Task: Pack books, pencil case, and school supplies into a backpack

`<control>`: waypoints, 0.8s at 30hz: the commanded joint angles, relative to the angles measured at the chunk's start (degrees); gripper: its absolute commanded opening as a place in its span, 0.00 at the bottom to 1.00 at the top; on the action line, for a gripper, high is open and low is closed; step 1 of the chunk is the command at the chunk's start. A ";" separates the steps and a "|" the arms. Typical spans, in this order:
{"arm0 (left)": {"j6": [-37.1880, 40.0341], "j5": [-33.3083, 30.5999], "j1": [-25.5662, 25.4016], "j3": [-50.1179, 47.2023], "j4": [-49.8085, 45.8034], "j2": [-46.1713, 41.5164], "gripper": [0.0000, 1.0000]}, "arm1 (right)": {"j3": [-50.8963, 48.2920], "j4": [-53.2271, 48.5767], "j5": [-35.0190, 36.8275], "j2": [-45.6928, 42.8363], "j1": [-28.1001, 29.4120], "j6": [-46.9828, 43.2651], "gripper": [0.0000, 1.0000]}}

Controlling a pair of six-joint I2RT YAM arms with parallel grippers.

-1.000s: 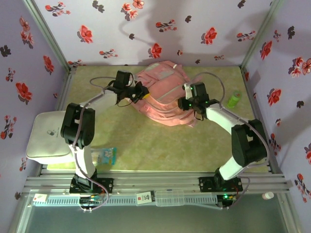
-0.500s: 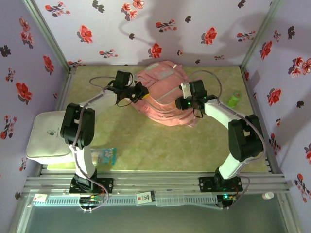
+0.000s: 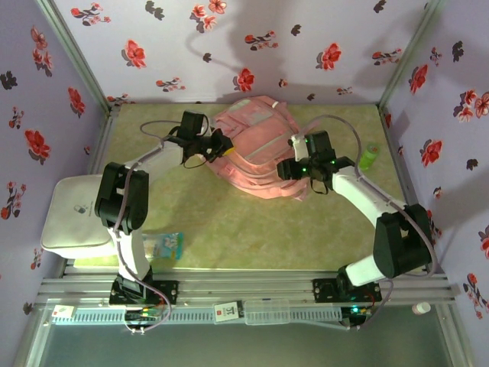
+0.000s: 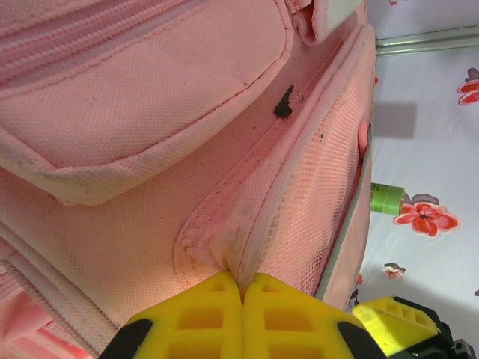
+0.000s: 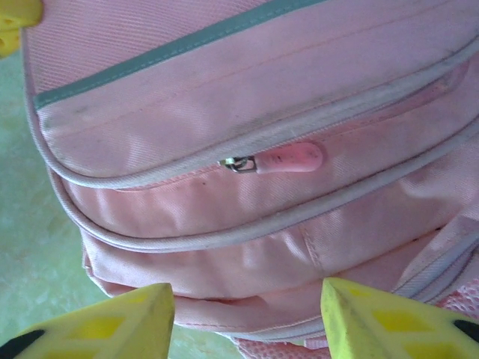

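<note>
At lower centre of the left wrist view, the left gripper (image 4: 241,283) pinches a fold of the backpack (image 4: 150,112). Over on the other wrist, the right gripper (image 5: 245,292) stands parted, the pink zip pull (image 5: 288,158) just above its gap.

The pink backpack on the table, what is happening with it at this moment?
The pink backpack lies at the far side of the table, and both grippers are at it. The left gripper is shut on a fold of its side fabric. The right gripper is open and faces a pink zip pull, not touching it. A blue plastic packet lies at the table's near edge.
</note>
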 commanded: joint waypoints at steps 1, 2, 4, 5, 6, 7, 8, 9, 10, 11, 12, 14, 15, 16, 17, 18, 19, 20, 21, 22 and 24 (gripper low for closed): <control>1.76 -0.89 1.63 2.06 -0.22 -2.79 0.00 | 3.16 -1.08 2.17 1.65 -0.13 -0.81 0.57; 1.78 -0.87 1.63 2.08 -0.31 -2.92 0.00 | 4.08 -1.05 2.28 2.64 -0.09 -1.33 0.59; 1.62 -0.87 1.80 1.89 -0.31 -2.90 0.00 | 6.15 -0.36 2.40 5.03 -0.08 -3.00 0.64; 1.47 -0.81 1.88 1.84 -0.22 -2.86 0.00 | 6.75 0.04 2.63 6.00 -0.09 -3.85 0.66; 1.32 -0.89 1.94 1.71 -0.07 -2.88 0.00 | 7.34 0.59 2.76 7.16 -0.14 -4.98 0.69; 1.24 -0.79 1.98 1.60 -0.04 -2.91 0.00 | 7.95 1.07 2.57 8.41 -0.14 -5.97 0.71; 1.23 -0.79 1.94 1.62 -0.04 -2.88 0.00 | 8.71 0.96 2.24 9.47 -0.14 -6.84 0.71; 1.13 -0.70 2.03 1.53 -0.04 -2.90 0.00 | 9.64 0.63 1.27 10.62 -0.14 -7.69 0.71; 1.07 -0.58 2.14 1.49 -0.03 -2.95 0.00 | 10.36 0.24 -0.01 11.59 -0.12 -8.76 0.72; 1.04 -0.53 2.15 1.49 -0.04 -2.88 0.00 | 10.75 0.20 -0.98 12.17 -0.14 -9.44 0.72; 0.99 -0.50 2.17 1.49 -0.04 -2.89 0.00 | 11.03 0.50 -2.11 12.85 -0.10 -10.06 0.72; 0.77 -0.33 2.41 1.57 0.00 -2.93 0.00 | 11.36 1.27 -3.47 13.78 -0.08 -11.09 0.73; 0.73 -0.29 2.42 1.66 0.15 -2.80 0.00 | 11.54 1.77 -3.64 14.28 -0.09 -11.49 0.73; 0.55 -0.12 2.50 1.66 0.28 -2.79 0.00 | 11.80 2.04 -3.78 14.86 -0.08 -11.85 0.73; 0.41 -0.02 2.50 1.66 0.50 -2.80 0.00 | 12.16 2.07 -3.85 15.45 -0.13 -12.15 0.73; 0.23 0.09 2.59 1.66 0.69 -2.82 0.00 | 12.71 1.93 -4.04 16.13 -0.06 -12.44 0.73; 0.01 0.29 2.59 1.66 0.90 -2.79 0.00 | 13.23 1.64 -4.36 16.78 -0.05 -12.79 0.73; 0.00 0.38 2.60 1.66 1.00 -2.72 0.00 | 13.62 1.52 -4.50 17.31 0.07 -13.01 0.73; -0.09 0.43 2.57 1.66 1.01 -2.79 0.00 | 13.82 1.53 -4.32 17.66 0.26 -13.23 0.73; -0.08 0.47 2.58 1.66 1.03 -2.71 0.00 | 13.84 1.77 -4.40 17.78 0.44 -13.47 0.73; -0.08 0.52 2.68 1.66 1.02 -2.71 0.00 | 13.64 2.62 -4.66 17.57 0.89 -13.81 0.72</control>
